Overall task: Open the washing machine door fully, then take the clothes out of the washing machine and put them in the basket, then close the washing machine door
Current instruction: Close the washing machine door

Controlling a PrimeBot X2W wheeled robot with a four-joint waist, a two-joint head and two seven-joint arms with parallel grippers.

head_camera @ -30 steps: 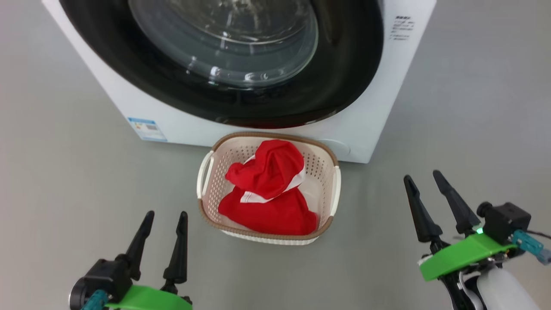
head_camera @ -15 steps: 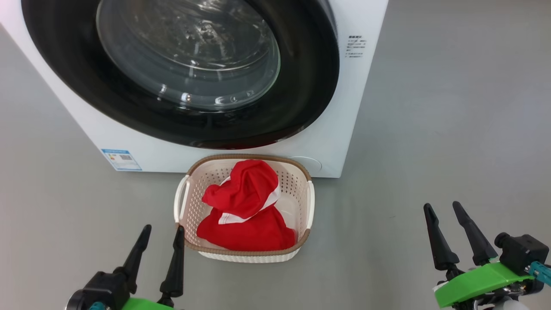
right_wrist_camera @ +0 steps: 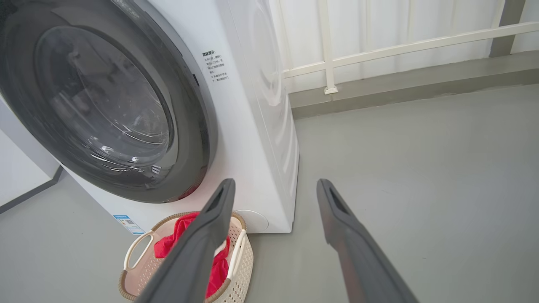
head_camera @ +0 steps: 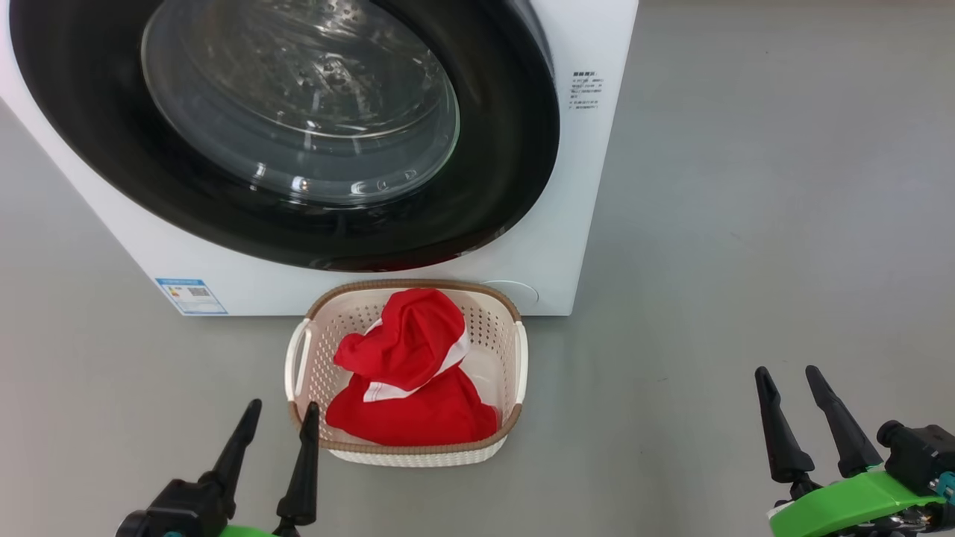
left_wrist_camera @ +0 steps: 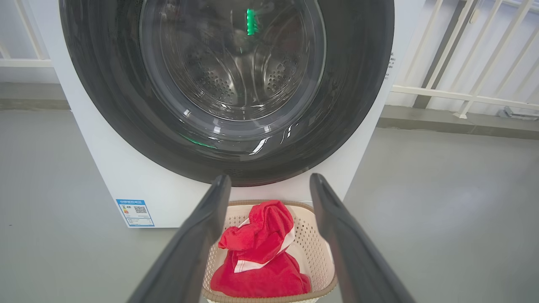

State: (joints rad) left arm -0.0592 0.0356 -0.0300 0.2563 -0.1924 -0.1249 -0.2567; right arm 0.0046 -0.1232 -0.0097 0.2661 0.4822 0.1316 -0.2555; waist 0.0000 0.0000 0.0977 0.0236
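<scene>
View shifted; left claw (head_camera: 284, 405), right claw (head_camera: 785, 368) wide, empty; basket (head_camera: 410, 284) at washing machine (head_camera: 582, 186) foot; bare floor (head_camera: 746, 224) right.

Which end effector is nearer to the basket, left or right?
Left. The left end effector sits at the near left corner of the basket; the right end effector is far to its right.

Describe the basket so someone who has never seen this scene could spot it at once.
Find the big white washing machine with its round black-rimmed door. On the grey floor just before it sits a small cream perforated basket. Its brown woven-look rim and the red-and-white garment inside set it apart.
</scene>
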